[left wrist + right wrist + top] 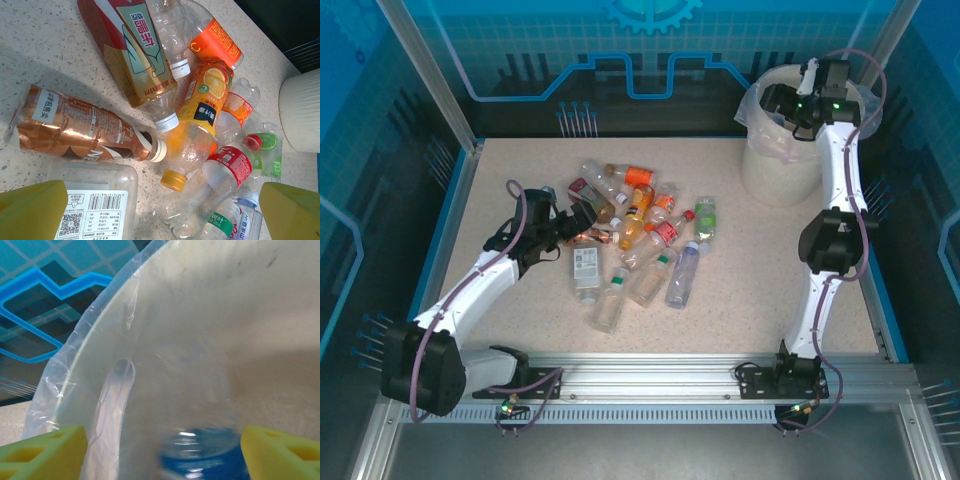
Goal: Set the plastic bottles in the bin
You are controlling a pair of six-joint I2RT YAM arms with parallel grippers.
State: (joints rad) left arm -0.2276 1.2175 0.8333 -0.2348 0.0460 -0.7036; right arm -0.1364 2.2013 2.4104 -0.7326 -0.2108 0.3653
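Hovering over the bin (775, 175) at the far right, the right gripper (802, 100) is seen with a blurred bottle (202, 452) between its parted fingers, while about a dozen plastic bottles (640, 240) are left piled at centre under the wide-spread left gripper (570, 215).

Top external: set high above and behind the arm bases, angled down and forward; the whole table (740, 290) is taken in from afar.
Left wrist: carried low over the table, aimed steeply down past the left fingers (30, 210); the plastic bottles (195, 125) are seen close up.
Right wrist: held very near the bin (225, 315), aimed into it past the right fingers (42, 457).
Shared ground: the plastic bottles are covered by top external and left wrist; the bin is caught by all three.
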